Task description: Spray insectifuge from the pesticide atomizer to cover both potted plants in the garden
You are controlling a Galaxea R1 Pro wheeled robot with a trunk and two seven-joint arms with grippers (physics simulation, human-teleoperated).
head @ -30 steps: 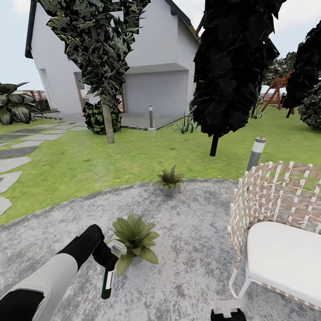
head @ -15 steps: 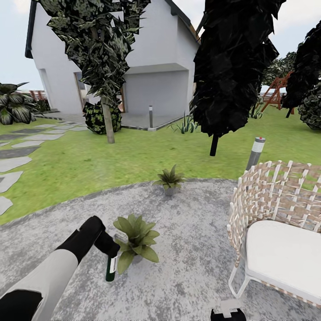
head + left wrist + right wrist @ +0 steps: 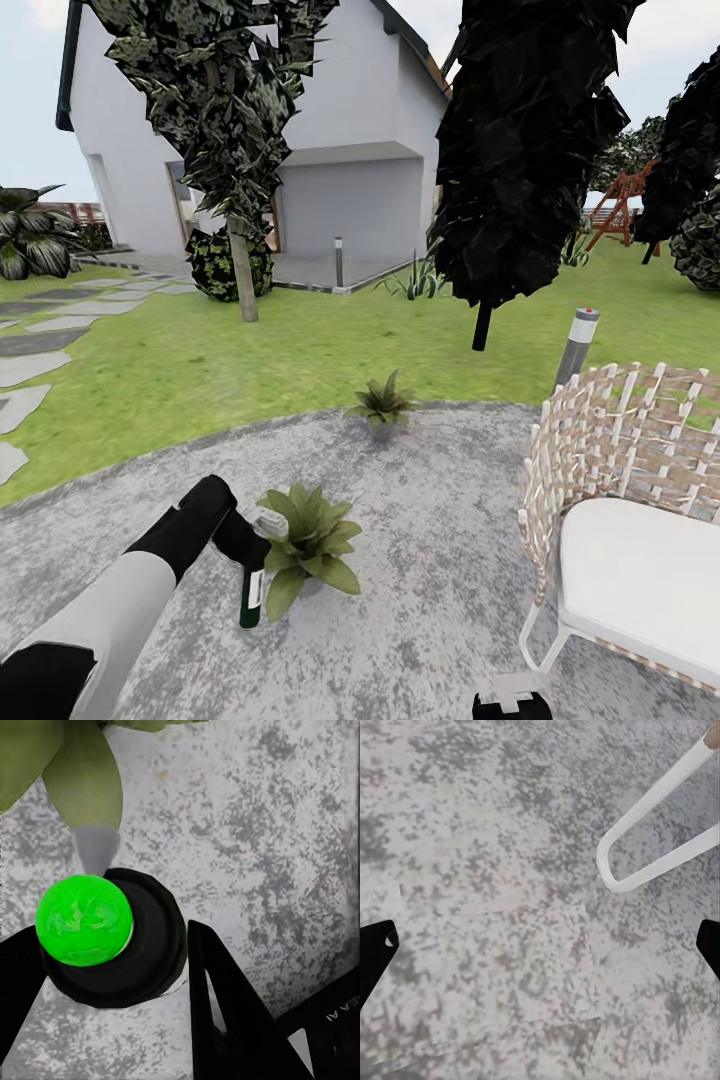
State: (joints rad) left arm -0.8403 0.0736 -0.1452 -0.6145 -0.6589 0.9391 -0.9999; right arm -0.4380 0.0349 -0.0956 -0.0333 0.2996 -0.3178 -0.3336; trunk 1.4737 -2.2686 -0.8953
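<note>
You have the pesticide atomizer [image 3: 250, 597] hanging bottle-down just above the patio [image 3: 430, 560] — dark green-black body, white label, small grey nozzle touching the near potted plant's [image 3: 308, 545] leaves. That plant sits well inside the patio, a rosette of broad pointed green leaves. The far potted plant [image 3: 380, 404] stands upright in its small grey pot at the patio's far edge — beside the lawn.

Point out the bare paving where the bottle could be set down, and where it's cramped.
Widest bare patch: grey paving between the near potted plant, the far potted plant and the woven chair. More bare paving lies under the right end effector. It is crowded at the near plant, where the left end effector holds the pesticide atomizer against its leaves.
</note>
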